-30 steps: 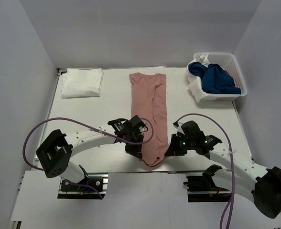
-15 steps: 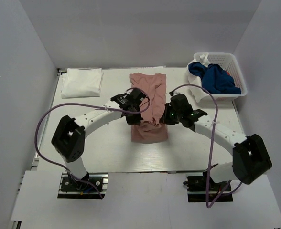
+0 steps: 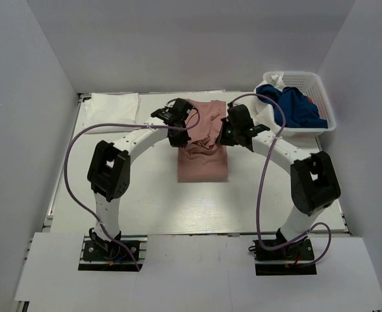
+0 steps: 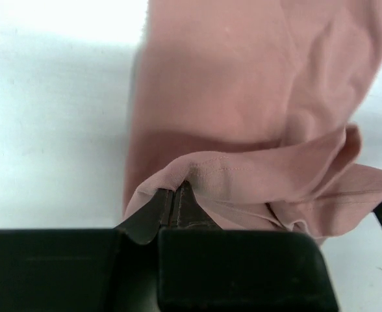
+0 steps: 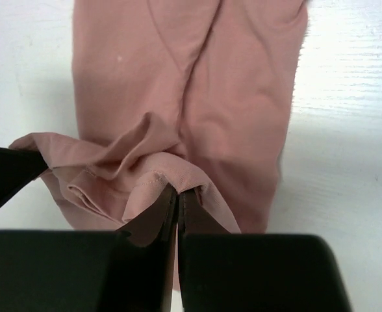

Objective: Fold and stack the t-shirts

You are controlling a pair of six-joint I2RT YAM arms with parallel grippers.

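- The dusty pink t-shirt [image 3: 203, 162] is lying lengthwise at the middle of the table [image 3: 132, 188], toward the far side.
- Its near part is lying flat. One hem edge is being held up, bunched and wrinkled, over the far part.
- The left gripper [image 3: 183, 138] is pinching the left end of that raised hem. In the left wrist view its fingers [image 4: 149, 222] are standing almost together, with a thin fold of pink cloth clamped between them.
- The right gripper [image 3: 221, 139] is pinching the right end of the same hem. In the right wrist view its fingers [image 5: 153, 222] are pressed narrow on a stitched fold of the cloth.
- Both grippers are facing each other across the shirt, near one another but apart, with slack cloth sagging between them.
- A folded white t-shirt [image 3: 113, 107] is resting at the far left corner of the table, well apart from the pink one.
- A white mesh basket [image 3: 329, 116] is sitting at the far right corner, with a navy t-shirt [image 3: 296, 107] heaped inside it and white cloth [image 3: 266, 118] hanging over its left rim.
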